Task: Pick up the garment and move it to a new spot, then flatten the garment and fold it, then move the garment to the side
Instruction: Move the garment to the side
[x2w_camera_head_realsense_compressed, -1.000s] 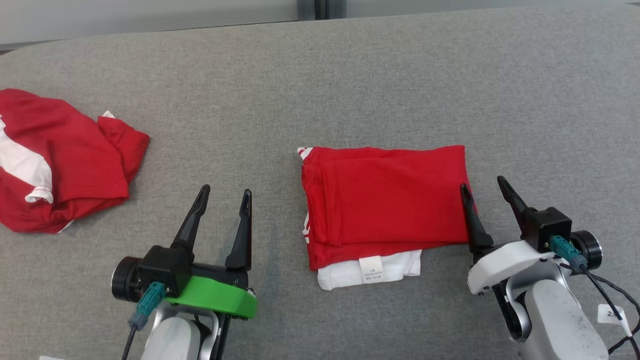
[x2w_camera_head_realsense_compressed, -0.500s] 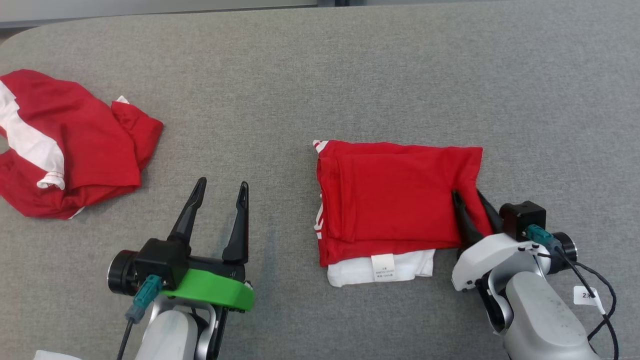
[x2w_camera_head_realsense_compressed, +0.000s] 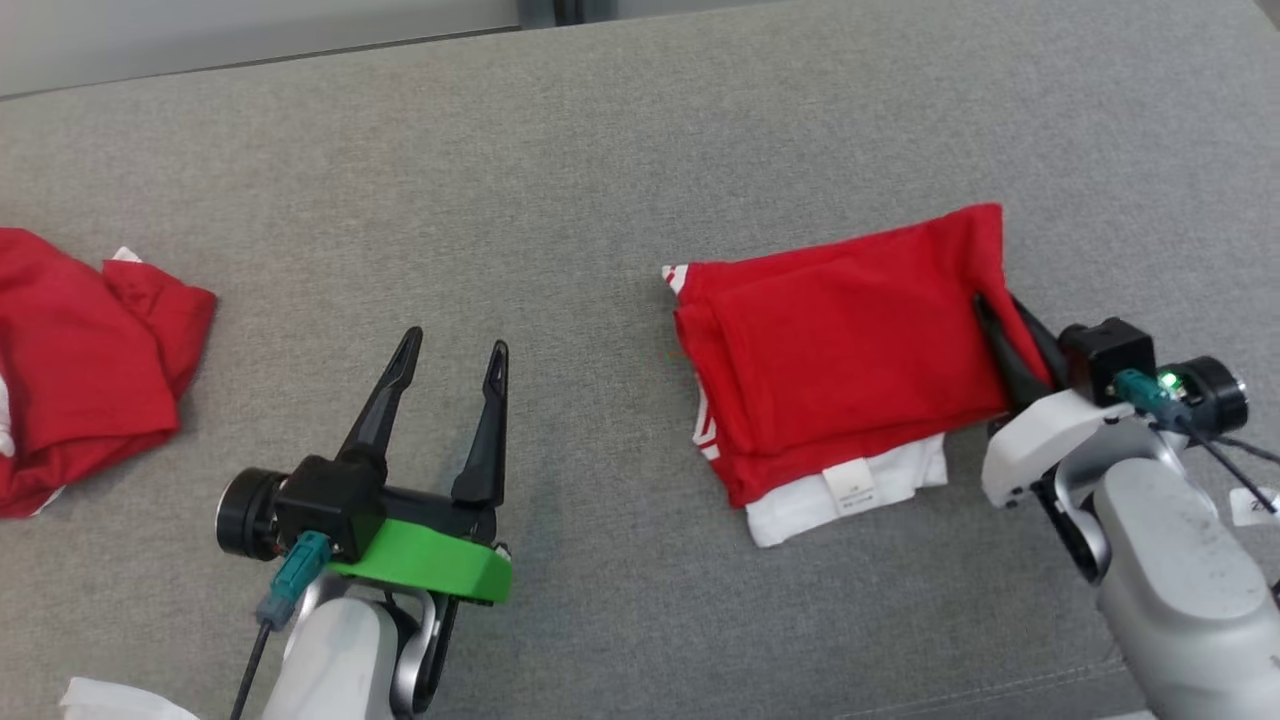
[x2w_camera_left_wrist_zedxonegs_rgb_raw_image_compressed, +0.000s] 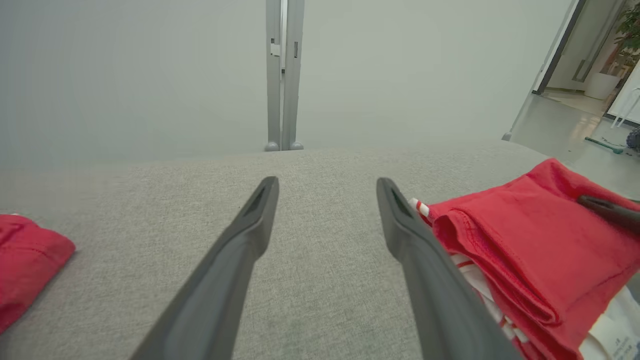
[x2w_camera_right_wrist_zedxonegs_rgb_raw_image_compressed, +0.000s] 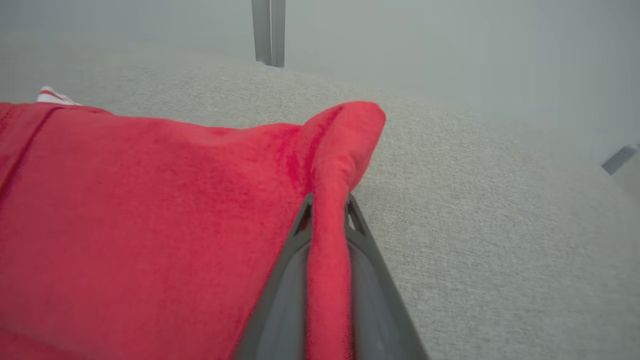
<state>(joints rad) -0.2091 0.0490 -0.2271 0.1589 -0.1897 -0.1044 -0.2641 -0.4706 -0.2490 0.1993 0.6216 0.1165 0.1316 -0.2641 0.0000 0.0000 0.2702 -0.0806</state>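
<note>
Soft cloth on coarse weave
The folded red cloth garment (x2w_camera_head_realsense_compressed: 850, 350) looks soft, matt knit with a smooth white label (x2w_camera_head_realsense_compressed: 848, 484); the grey fabric-covered surface (x2w_camera_head_realsense_compressed: 600, 200) is rough woven; the green plastic wrist mount (x2w_camera_head_realsense_compressed: 430, 570) is smooth, faintly shiny.

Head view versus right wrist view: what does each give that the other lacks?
Head view: the open left gripper, a crumpled red garment at far left, a white label. Right wrist view: the folded garment bunched between the fingers, up close. Both: the right gripper shut on that garment's edge, the grey surface.
</note>
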